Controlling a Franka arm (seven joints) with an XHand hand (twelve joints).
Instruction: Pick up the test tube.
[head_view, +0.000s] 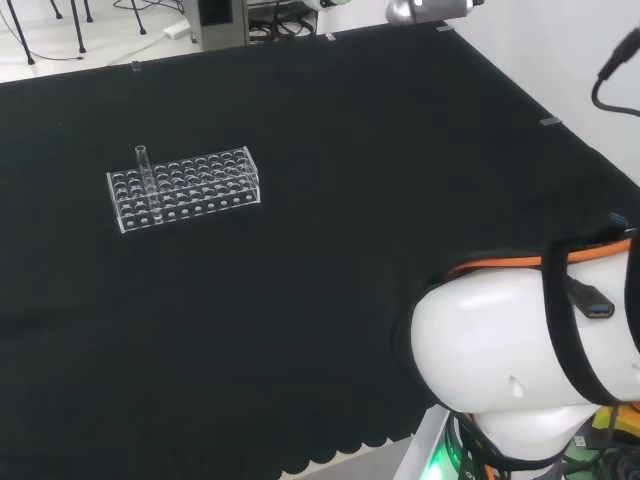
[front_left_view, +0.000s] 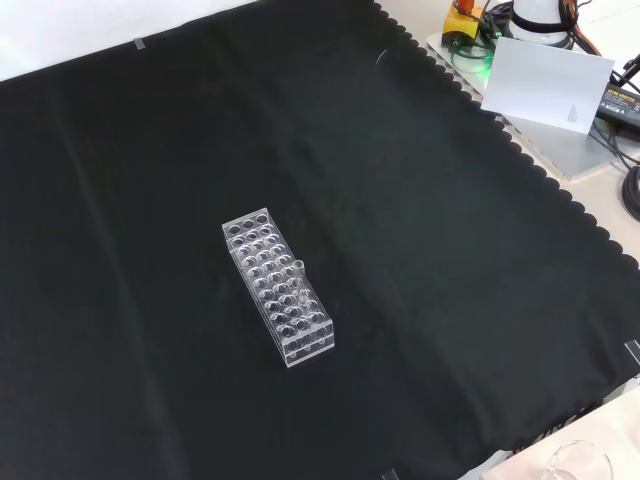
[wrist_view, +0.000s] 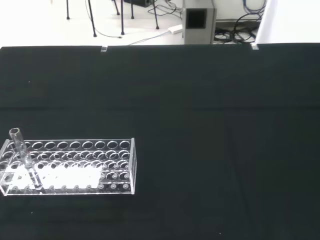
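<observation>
A clear glass test tube (head_view: 144, 175) stands upright in a clear plastic rack (head_view: 190, 190) on the black cloth, near the rack's left end in the head view. In the front view the test tube (front_left_view: 298, 281) rises from the rack (front_left_view: 275, 283) toward its nearer end. The wrist view has the test tube (wrist_view: 20, 150) at one end of the rack (wrist_view: 75, 165), some way off across the cloth.
The arm's white link (head_view: 520, 350) bulks at the head view's lower right. The black cloth (front_left_view: 450, 300) spreads wide around the rack. A white box (front_left_view: 545, 85) and cables lie past the cloth's scalloped edge in the front view.
</observation>
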